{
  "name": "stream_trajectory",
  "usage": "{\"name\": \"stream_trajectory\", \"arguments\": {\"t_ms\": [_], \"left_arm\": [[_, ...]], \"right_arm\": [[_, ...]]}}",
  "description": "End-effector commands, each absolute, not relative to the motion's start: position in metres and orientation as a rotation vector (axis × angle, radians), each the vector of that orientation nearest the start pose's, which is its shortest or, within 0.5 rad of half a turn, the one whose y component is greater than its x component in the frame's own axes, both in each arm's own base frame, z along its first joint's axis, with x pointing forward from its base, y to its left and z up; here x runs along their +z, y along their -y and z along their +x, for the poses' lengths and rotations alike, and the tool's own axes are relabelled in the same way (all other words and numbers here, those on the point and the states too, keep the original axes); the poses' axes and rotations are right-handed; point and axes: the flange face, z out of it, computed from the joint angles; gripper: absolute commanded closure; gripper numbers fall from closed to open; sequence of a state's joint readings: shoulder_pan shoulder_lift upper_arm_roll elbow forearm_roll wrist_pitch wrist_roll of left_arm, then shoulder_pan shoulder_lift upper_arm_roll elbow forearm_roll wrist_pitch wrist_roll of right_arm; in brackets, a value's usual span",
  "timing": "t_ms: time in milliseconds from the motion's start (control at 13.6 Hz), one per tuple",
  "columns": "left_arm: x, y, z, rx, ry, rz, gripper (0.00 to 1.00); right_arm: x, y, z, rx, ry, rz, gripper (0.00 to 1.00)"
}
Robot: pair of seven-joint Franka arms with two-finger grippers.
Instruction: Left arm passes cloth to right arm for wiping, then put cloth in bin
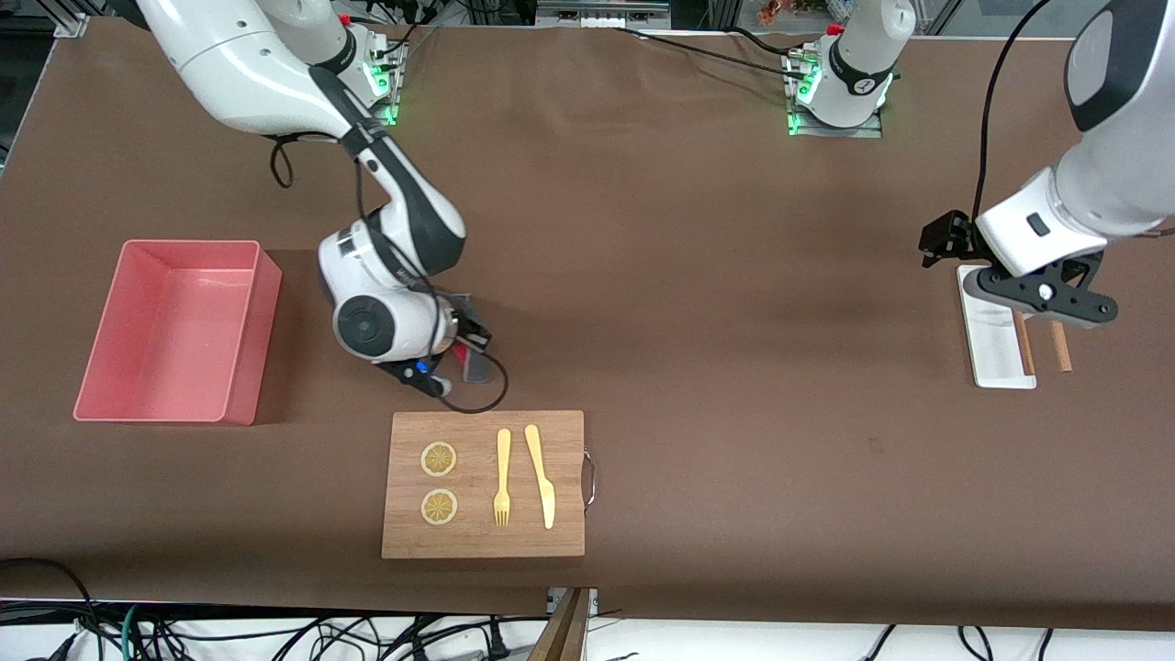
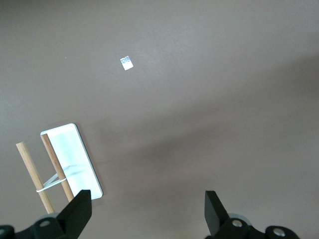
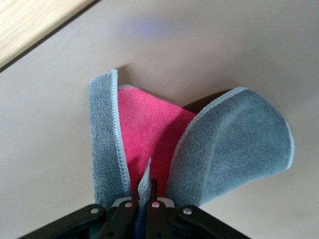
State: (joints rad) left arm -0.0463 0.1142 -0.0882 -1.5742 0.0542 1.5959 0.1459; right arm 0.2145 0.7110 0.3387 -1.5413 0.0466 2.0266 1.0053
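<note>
My right gripper pinches cloth tight, dangling on worktop just above wooden board, ready for wiping. Left gripper wide, empty, waiting over white tray. Bin empty.

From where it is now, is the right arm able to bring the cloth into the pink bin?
Probably yes. The right gripper is shut on the cloth, above the table close to the wooden board. The bin sits beside it toward the right arm's end, open-topped, with nothing between them.

Glossy white arms, black joints, cables.
</note>
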Motion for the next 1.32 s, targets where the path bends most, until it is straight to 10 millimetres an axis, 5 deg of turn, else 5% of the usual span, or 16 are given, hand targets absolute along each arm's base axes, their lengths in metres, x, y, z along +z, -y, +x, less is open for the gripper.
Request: {"name": "stream_trajectory", "arguments": {"t_ms": [0,220,294,441,808,1249], "left_arm": [[0.565,0.062,0.572,0.071,-0.337,-3.088,0.0],[0.578,0.061,0.565,-0.003,-0.33,-3.086,0.0],[0.581,0.067,0.549,-0.001,-0.347,-3.08,0.0],[0.579,0.06,0.548,0.018,-0.302,-3.082,0.0],[0.583,0.051,0.552,0.001,-0.253,-3.08,0.0],[0.586,0.052,0.554,-0.013,-0.193,-3.085,0.0]], "right_arm": [[0.24,-0.369,0.589,0.467,-0.909,-2.839,1.0],[0.254,-0.406,0.578,0.499,-0.988,-2.682,1.0],[0.256,-0.409,0.577,0.501,-0.983,-2.674,1.0],[0.251,-0.399,0.578,0.493,-0.923,-2.719,1.0],[0.231,-0.305,0.603,0.601,-0.731,-2.915,1.0],[0.248,-0.174,0.631,0.691,-0.442,-3.015,1.0]]}}
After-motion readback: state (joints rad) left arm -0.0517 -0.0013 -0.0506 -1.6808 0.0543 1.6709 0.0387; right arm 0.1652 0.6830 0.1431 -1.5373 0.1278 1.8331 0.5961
